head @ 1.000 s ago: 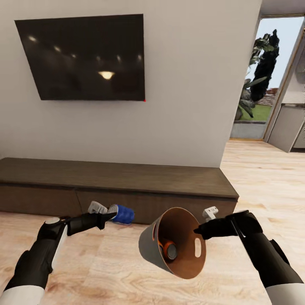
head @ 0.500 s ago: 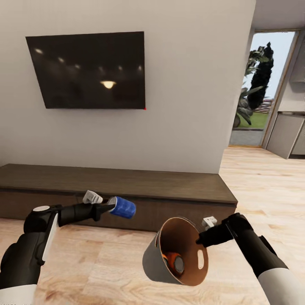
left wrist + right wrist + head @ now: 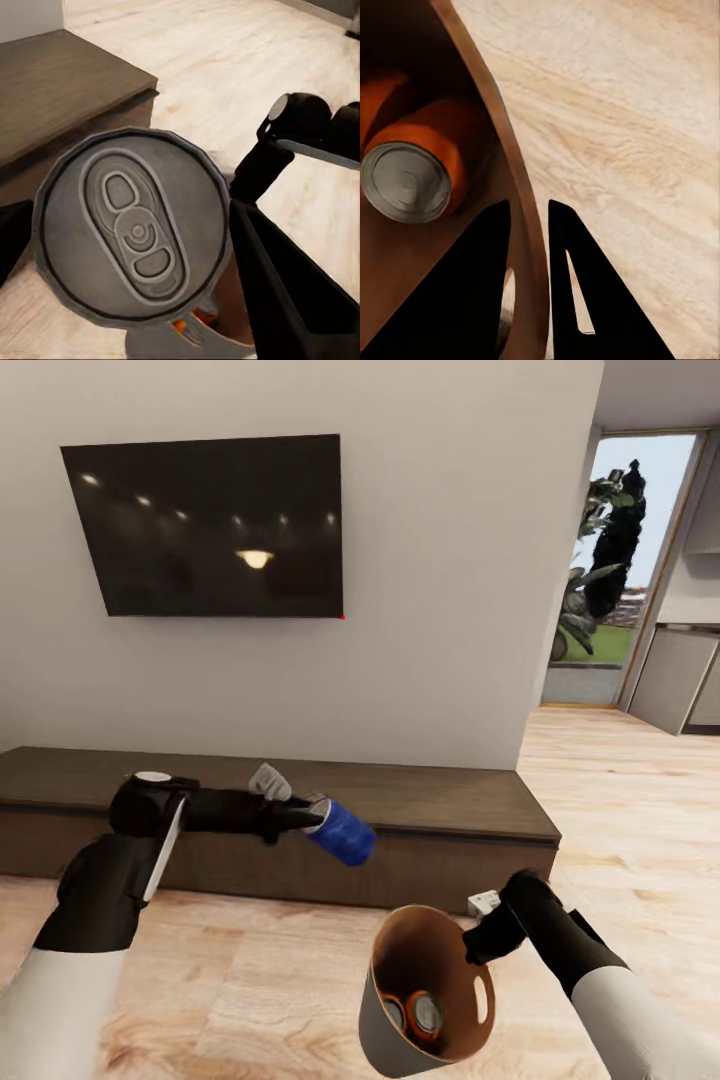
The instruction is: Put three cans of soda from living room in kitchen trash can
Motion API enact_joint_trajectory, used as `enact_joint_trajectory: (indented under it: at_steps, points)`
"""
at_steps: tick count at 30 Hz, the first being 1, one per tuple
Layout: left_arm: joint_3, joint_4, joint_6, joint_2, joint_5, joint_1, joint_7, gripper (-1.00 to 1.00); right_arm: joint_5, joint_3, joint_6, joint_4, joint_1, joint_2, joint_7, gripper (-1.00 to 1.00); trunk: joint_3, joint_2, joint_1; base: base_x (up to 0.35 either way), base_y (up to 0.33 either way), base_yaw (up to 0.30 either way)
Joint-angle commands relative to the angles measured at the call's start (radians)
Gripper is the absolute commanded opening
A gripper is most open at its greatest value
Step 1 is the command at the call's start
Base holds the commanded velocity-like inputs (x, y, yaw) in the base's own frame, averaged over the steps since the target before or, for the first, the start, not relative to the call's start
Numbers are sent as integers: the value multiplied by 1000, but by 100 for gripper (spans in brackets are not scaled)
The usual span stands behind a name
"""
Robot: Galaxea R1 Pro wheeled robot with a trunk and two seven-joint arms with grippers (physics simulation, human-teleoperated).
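My left gripper (image 3: 312, 819) is shut on the blue soda can (image 3: 342, 832), held tilted in the air above and to the left of the trash can; its silvery top (image 3: 133, 234) faces the left wrist camera. My right gripper (image 3: 472, 943) is shut on the rim of the copper-brown trash can (image 3: 425, 1000), one finger inside the wall and one outside (image 3: 529, 285). Two orange cans (image 3: 418, 1015) lie at the bottom of the bucket, one with its grey end showing (image 3: 406, 180).
The long low dark-wood cabinet (image 3: 420, 800) runs along the wall under the black television (image 3: 205, 525). Light wood floor (image 3: 260, 970) lies below the arms. At the right, a doorway (image 3: 625, 570) opens toward grey cabinets (image 3: 680, 680) and plants outside.
My left arm has lifted the blue can up and to the right, toward the bucket. My right arm has lowered the trash can and turned its mouth more upward. The camera shifted earlier.
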Motion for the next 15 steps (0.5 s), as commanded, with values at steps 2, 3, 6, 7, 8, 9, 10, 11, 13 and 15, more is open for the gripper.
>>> enact_joint_trajectory:
  at_steps: [2,3,6,7,8,9,10,11,13,15]
  points:
    - [-56,0,13,-2,-7,-6,-1,-100,-13,-1,6,18,-2,15,-29,-100,0,0,0,0,0,0]
    - [-85,0,21,-4,-7,-8,-1,-100,-13,-1,6,26,-3,23,-43,-100,0,0,0,0,0,0]
    - [-205,-1,41,-9,-18,-17,0,-100,-12,0,6,54,-8,61,-106,-100,0,0,0,0,0,0]
    - [-229,0,41,-11,-21,-25,-1,-100,-12,0,6,60,-12,72,-119,-100,0,0,0,0,0,0]
    - [-238,1,41,-11,-22,-29,-2,-100,-11,0,6,62,-14,77,-123,-100,0,0,0,0,0,0]
    - [-245,3,41,-11,-22,-34,-3,-100,-11,0,6,64,-15,80,-127,-100,0,0,0,0,0,0]
    - [-256,6,41,-12,-23,-45,-8,-100,-11,0,6,66,-17,85,-132,-100,0,0,0,0,0,0]
    - [-264,9,41,-12,-24,-54,-15,-100,-11,0,6,67,-20,89,-135,-100,0,0,0,0,0,0]
    - [-283,11,41,-13,-25,-65,-32,-100,-11,0,6,69,-27,92,-138,-100,0,0,0,0,0,0]
    - [-324,13,41,-14,-25,-72,-69,-100,-10,0,6,69,-36,95,-140,-100,0,0,0,0,0,0]
